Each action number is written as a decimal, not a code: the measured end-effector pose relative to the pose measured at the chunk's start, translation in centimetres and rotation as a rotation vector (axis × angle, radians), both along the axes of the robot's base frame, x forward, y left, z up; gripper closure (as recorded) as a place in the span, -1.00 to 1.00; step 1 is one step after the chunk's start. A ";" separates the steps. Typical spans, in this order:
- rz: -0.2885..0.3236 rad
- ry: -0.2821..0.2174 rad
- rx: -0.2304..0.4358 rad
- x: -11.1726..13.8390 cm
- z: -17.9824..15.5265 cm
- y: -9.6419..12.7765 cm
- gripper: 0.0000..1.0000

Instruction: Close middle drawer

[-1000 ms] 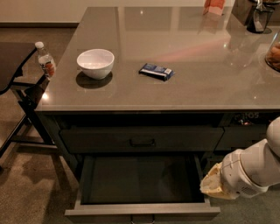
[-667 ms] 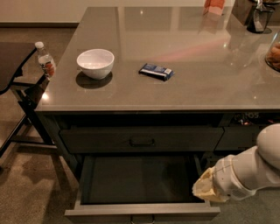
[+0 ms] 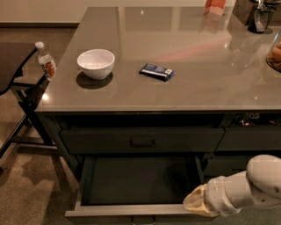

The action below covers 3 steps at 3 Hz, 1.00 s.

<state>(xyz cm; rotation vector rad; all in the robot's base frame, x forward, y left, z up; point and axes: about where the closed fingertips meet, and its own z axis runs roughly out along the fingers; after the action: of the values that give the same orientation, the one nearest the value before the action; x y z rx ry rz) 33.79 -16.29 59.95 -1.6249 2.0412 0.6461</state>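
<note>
Middle drawer, below the counter, pulled fully out, dark floor exposed. Gripper at its right front corner, lower and further left than a second ago; its grip cannot be told. Drawer unmoved. White bowl and blue packet on the counter.

Found the gripper low on the right, beneath the counter's front edge. Saw a glossy grey countertop above and beyond it, streaked with pale reflected light. Noted a mottled brown floor well to its left, a black chair up-left, and a pale wall strip farthest beyond.
</note>
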 end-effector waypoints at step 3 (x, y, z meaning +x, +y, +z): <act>0.008 0.004 0.040 -1.3 -7.5 0.4 1.00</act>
<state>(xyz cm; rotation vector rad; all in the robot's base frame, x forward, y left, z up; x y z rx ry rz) 32.47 -15.91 52.47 -1.6109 2.0129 0.6898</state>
